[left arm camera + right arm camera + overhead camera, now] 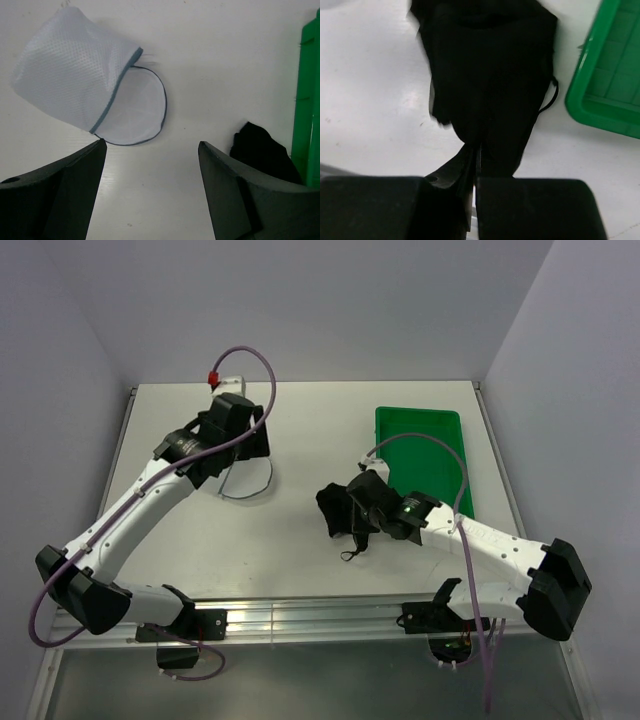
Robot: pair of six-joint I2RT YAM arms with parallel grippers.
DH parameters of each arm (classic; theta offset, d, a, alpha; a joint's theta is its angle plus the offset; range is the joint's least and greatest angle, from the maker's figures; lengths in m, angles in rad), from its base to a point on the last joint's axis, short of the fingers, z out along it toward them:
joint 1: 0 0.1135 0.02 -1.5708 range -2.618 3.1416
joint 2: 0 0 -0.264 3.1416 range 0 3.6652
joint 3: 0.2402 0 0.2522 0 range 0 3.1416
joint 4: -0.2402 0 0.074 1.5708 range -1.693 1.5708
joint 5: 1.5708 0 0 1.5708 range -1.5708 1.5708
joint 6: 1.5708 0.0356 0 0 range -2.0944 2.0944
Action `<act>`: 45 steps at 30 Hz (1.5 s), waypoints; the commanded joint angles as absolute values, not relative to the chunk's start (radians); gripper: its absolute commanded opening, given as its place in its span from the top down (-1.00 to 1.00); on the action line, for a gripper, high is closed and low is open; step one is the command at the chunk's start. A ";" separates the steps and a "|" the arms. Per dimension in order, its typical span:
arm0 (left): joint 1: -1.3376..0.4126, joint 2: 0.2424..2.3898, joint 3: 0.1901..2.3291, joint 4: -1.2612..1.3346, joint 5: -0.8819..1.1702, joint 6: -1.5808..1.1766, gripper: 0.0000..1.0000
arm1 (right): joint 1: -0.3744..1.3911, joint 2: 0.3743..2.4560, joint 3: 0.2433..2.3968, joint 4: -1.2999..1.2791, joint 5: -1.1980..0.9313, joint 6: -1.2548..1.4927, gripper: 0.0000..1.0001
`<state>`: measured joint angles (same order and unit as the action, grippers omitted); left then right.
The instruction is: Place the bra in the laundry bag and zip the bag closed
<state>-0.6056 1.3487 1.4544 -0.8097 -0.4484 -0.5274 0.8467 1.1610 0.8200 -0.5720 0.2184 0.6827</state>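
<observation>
Right pincer [476, 150] clamps the bra [485, 75] — left pincer [152, 145] gapes.

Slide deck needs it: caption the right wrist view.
Right end effector pinches the black bra beside the green tray.

Black, white and green
Black bra [336, 506]; white mesh laundry bag [75, 80] with grey-blue zipper edge; plain green tray [415, 420]; white bench [320, 420].

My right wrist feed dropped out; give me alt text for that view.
The right jaws are shut on a fold of the black bra, which bunches ahead of them over the white table. The corner of a green tray shows at the right edge.
</observation>
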 commanded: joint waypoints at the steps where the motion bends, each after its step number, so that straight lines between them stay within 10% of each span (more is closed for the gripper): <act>1: -0.673 1.330 1.408 -0.721 -0.387 -0.561 -0.63 | 0.853 1.187 0.877 -0.575 0.330 0.713 1.00; 30: -0.874 1.575 1.118 -0.385 -0.170 -0.687 -0.56 | 0.850 1.397 1.108 -0.560 0.403 0.680 0.97; 45: -0.874 1.421 1.128 -0.597 -0.417 -0.759 -0.46 | 0.842 1.609 1.245 -0.509 0.330 0.637 0.32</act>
